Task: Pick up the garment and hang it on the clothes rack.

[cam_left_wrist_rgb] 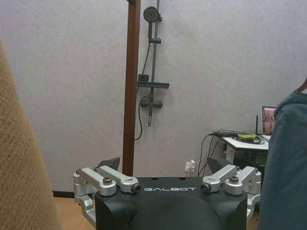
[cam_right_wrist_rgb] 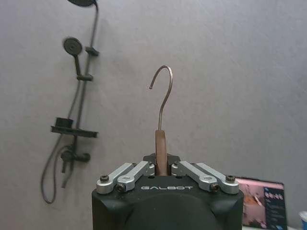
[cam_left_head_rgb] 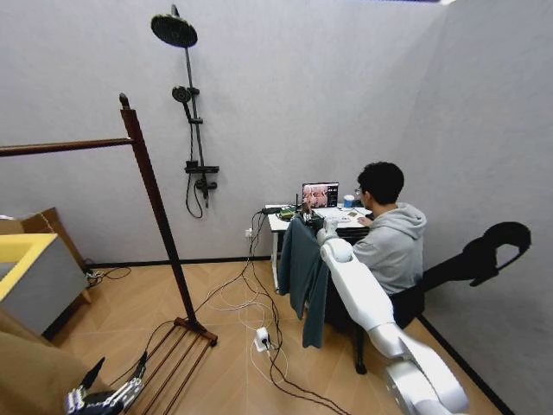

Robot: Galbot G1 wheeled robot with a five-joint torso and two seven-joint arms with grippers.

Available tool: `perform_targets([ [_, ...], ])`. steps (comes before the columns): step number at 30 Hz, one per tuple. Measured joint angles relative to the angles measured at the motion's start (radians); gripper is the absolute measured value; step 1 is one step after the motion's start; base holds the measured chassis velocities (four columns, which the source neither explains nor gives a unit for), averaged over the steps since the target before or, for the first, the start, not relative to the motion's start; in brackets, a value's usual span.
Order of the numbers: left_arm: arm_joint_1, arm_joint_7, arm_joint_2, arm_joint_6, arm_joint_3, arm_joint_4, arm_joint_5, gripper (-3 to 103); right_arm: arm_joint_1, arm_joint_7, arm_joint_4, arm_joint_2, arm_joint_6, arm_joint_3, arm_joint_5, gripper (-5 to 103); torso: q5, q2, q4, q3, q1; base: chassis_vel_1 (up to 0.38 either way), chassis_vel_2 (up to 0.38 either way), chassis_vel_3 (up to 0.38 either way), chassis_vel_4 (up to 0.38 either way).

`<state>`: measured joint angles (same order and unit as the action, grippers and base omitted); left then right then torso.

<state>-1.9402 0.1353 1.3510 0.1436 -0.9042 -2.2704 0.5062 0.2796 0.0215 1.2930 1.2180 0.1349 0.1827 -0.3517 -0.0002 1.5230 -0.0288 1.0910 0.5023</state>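
You're looking at pale grey walls (cam_left_head_rgb: 346,104) meeting in a corner, a black shower stand (cam_left_head_rgb: 192,112) fixed on the back wall, a white desk (cam_left_head_rgb: 278,226) with a lit laptop (cam_left_head_rgb: 320,194) beside it, and cables (cam_left_head_rgb: 259,346) trailing across the wooden floor (cam_left_head_rgb: 130,311).

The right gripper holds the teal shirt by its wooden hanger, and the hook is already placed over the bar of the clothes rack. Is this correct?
Not quite. The right gripper does hold the garment by its hanger, but the hook is not on the bar. The right wrist view shows it free against the wall; the head view shows the clothes rack well apart.
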Motion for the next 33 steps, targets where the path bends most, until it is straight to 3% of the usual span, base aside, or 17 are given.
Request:
perform_targets([
  [6, 0.000, 0.000, 0.000, 0.000, 0.000, 0.000, 0.000, 100, 0.108, 0.013, 0.190, -0.034, 0.031, -0.048, -0.052, 10, 0.0003, 0.000, 0.0000, 0.000, 0.000, 0.000, 0.000, 0.000, 0.000],
  [12, 0.000, 0.000, 0.000, 0.000, 0.000, 0.000, 0.000, 100, 0.148, 0.027, 0.270, -0.028, 0.041, -0.064, -0.061, 10, 0.0002, 0.000, 0.0000, 0.000, 0.000, 0.000, 0.000, 0.000, 0.000],
  [22, 0.000, 0.000, 0.000, 0.000, 0.000, 0.000, 0.000, 100, 0.165, -0.001, 0.486, -0.065, 0.090, -0.166, -0.216, 10, 0.0001, 0.000, 0.0000, 0.000, 0.000, 0.008, 0.011, 0.010, 0.010],
  [33, 0.000, 0.000, 0.000, 0.000, 0.000, 0.000, 0.000, 100, 0.127, -0.011, 0.512, -0.073, 0.108, -0.176, -0.243, 10, 0.0002, 0.000, 0.0002, 0.000, 0.000, 0.086, 0.081, 0.071, 0.071],
])
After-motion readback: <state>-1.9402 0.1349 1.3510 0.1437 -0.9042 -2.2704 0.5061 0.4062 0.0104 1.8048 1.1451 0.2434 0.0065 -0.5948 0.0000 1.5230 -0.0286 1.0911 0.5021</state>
